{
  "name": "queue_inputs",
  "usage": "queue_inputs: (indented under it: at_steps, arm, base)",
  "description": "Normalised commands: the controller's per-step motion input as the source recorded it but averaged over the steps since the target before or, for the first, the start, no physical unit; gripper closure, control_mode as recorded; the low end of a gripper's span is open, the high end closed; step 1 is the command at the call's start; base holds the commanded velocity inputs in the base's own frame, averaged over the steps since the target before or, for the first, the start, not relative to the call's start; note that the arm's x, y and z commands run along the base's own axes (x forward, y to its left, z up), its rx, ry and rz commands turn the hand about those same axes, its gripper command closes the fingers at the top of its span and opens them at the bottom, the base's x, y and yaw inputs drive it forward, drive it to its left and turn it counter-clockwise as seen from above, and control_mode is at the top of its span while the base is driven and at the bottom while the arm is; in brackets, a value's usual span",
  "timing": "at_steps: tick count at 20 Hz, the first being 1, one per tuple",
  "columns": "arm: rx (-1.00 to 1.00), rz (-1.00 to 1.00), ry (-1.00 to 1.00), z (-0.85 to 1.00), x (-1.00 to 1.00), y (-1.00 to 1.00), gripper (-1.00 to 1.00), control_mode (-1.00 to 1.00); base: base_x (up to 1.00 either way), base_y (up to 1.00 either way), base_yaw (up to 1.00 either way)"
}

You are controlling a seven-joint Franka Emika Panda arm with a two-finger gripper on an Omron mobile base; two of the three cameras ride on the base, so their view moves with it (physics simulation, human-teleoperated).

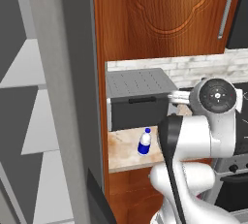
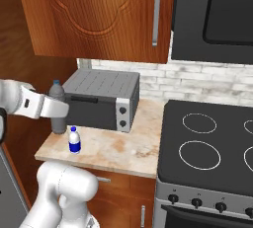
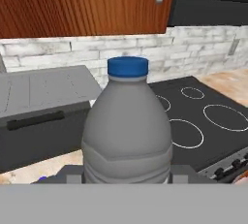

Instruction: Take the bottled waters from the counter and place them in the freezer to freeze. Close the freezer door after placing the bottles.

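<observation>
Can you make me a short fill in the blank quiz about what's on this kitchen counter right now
1. The grey bottle between the pincer fingers has a ____ cap.
2. The small blue-labelled bottle stands ____ on the counter.
3. The toaster oven sits to the ____ of the stovetop in the right base view.
4. Beside the counter, the freezer door is ____.

Missing words: blue; upright; left; open

The grey blue-capped bottle (image 3: pixel 127 131) is held upright between the pincer fingers. The small blue-labelled bottle (image 2: pixel 74 140) stands upright near the counter's (image 2: pixel 113 150) front edge.
</observation>
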Motion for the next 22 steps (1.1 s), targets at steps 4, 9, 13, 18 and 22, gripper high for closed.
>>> queue_inputs:
  at_steps: [4, 9, 13, 18, 22]
  arm:
    - [-0.17, -0.22, -0.15, -0.34, 0.00, -0.14, 1.00, -1.00]
    - [-0.08, 0.09, -0.26, 0.01, -0.04, 0.00, 1.00, -1.00]
    - [0.00, 0.31, -0.01, 0.03, -0.01, -0.01, 1.00, -1.00]
    - [0.00, 0.35, 0.07, 0.06, 0.00, -0.03, 1.00, -1.00]
    - [0.00, 0.22, 0.06, 0.00, 0.00, 0.00, 1.00, -1.00]
  base:
    - [0.00, 0.00, 0.00]
    - [0.00, 0.00, 0.00]
    - [0.00, 0.00, 0.00]
    - [0.00, 0.00, 0.00]
    - [0.00, 0.00, 0.00]
